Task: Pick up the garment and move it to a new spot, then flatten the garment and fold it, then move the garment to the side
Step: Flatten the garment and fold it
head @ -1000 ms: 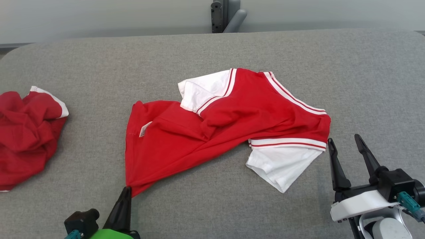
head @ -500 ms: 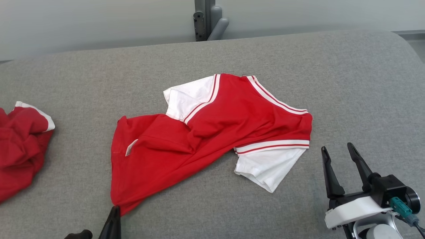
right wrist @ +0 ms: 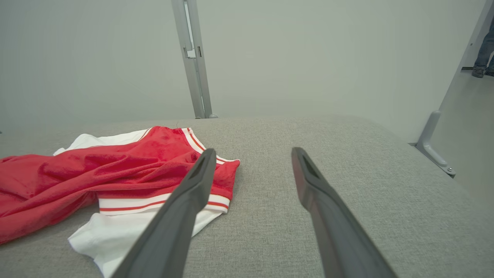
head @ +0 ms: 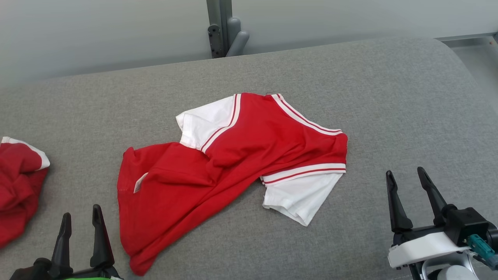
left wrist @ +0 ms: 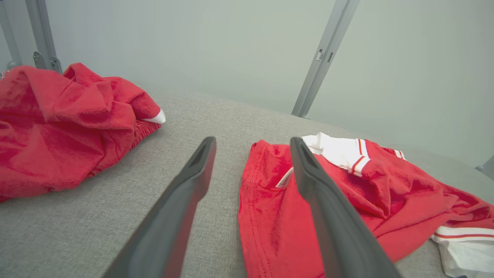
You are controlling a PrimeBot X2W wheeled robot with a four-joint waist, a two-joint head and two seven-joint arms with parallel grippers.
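Black-fingered left gripper [head: 81, 210] stands at the near left, jaws wide and empty, just beside the lower hem of a red shirt with white sleeves [head: 233, 155]. At the near right the right gripper [head: 404, 171] also has its jaws wide and empty, near one white sleeve but apart from it. The shirt lies rumpled and twisted in the middle of the grey fabric surface [head: 389, 97], with a small white label [head: 139, 182] showing on its left part. A crumpled red cloth with white trim [head: 17, 182] lies well apart at the left edge. Beyond the far edge a grey metal post [head: 218, 27] rises against a pale wall.
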